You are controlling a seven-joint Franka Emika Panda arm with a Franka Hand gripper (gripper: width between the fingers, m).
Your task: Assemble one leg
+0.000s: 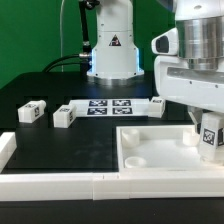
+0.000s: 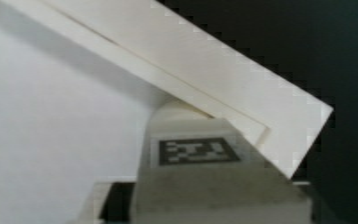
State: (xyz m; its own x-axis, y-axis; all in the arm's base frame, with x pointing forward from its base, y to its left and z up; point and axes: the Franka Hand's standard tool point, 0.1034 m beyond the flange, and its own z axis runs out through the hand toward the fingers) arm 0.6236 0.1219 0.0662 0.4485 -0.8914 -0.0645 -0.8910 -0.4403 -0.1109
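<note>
Exterior view: claw [image 1: 206, 124] clamped tight on leg [image 1: 211, 140], tag showing. Held over panel [image 1: 150, 152] by counter [image 1: 60, 142] edge at exterior view's right.

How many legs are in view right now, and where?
4. One leg and a second leg at the exterior view's left; a third leg beside the marker board; a fourth leg in the claw, over the panel. The arm may hide more.

arm [image 1: 195, 60]: white shells, grey joint | base [image 1: 112, 55]: white, black warning triangle [image 1: 114, 42] | cable [image 1: 62, 58]: black
</note>
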